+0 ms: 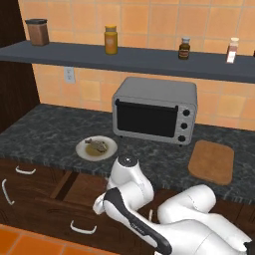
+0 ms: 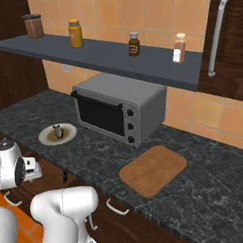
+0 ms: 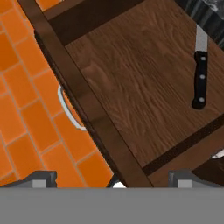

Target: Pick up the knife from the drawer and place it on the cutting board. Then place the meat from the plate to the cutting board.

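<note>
Jaws spread wide and empty, the gripper (image 3: 111, 180) hangs over the drawer (image 3: 131, 87) front edge. Well off to one side, the knife (image 3: 200, 72) lies flat on the drawer floor, so a straight descent could strike the rim. Board (image 1: 211, 161) and meat (image 1: 97, 146) wait on the worktop (image 1: 45, 134).

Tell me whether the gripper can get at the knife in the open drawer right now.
Probably yes. The drawer is pulled open and the knife lies alone on its bare wooden floor, nothing covering it. The gripper hangs open above the drawer's front edge, off to one side of the knife.
</note>
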Robot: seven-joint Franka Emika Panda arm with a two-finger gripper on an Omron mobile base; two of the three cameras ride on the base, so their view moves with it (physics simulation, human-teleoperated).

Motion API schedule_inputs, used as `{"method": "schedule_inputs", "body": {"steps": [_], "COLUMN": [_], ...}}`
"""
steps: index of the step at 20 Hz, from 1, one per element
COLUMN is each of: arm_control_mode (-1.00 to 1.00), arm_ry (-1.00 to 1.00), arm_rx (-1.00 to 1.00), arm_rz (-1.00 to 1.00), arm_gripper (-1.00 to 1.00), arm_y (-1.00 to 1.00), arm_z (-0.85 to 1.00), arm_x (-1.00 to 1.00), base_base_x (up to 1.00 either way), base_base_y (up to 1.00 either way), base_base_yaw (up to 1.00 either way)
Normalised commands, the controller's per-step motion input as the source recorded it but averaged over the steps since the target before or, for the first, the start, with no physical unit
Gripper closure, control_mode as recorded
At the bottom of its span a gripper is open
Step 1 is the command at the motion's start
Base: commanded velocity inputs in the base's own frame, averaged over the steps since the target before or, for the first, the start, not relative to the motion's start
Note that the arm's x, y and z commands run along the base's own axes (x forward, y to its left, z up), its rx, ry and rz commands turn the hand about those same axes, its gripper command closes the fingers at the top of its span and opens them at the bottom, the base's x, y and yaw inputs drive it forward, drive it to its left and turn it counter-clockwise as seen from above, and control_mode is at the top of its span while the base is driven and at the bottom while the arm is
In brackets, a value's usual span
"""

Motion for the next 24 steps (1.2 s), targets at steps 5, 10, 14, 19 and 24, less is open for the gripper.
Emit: {"method": "schedule_inputs", "body": {"steps": [5,10,14,19,24], "arm_control_mode": [-1.0,-1.0,-1.0,-1.0,-1.0], "arm_ry": [0.14,0.07,0.0,0.01,0.03], "arm_rx": [-0.01,-0.03,-0.03,-0.02,-0.01], "arm_rz": [0.02,0.02,0.03,0.04,0.05], "arm_gripper": [-1.0,-1.0,-1.0,-1.0,-1.0], "arm_y": [0.19,0.18,0.09,0.06,0.06], "arm_z": [-0.18,-0.24,-0.31,-0.3,-0.28], "arm_x": [0.06,0.18,0.25,0.2,0.12], "base_base_x": [0.0,0.0,0.0,0.0,0.0], "base_base_y": [0.0,0.0,0.0,0.0,0.0], "base_base_yaw": [0.0,0.0,0.0,0.0,0.0]}}
